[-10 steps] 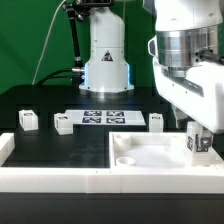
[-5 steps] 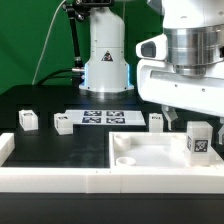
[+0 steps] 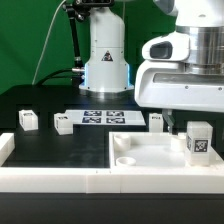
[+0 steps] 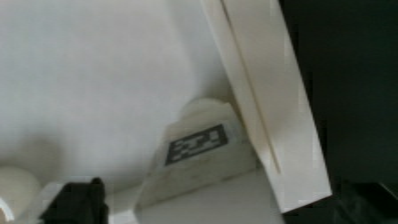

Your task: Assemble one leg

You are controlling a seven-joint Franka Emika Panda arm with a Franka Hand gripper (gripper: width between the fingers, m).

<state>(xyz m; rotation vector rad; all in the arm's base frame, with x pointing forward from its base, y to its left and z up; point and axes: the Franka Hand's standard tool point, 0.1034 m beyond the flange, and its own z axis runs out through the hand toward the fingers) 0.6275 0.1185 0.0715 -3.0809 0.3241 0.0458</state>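
Observation:
One leg (image 3: 199, 140), a white block with a tag on its face, stands upright at the right end of the large white panel (image 3: 150, 156). My gripper (image 3: 183, 118) hangs just above it, open and empty, with its fingers clear of the block. In the wrist view the leg (image 4: 199, 143) lies below my gripper (image 4: 222, 205), between the dark fingertips (image 4: 80, 200) and apart from them. Three more legs lie on the black table: two at the exterior view's left (image 3: 28, 119) (image 3: 64, 124) and one behind the panel (image 3: 157, 121).
The marker board (image 3: 105, 117) lies behind the panel before the robot base (image 3: 106, 60). A low white wall (image 3: 60, 176) runs along the front and left. The panel has a round socket (image 3: 124, 159) near its front left corner.
My gripper has let go of the leg and stayed at the same height. The leg stays standing on the panel where it was.

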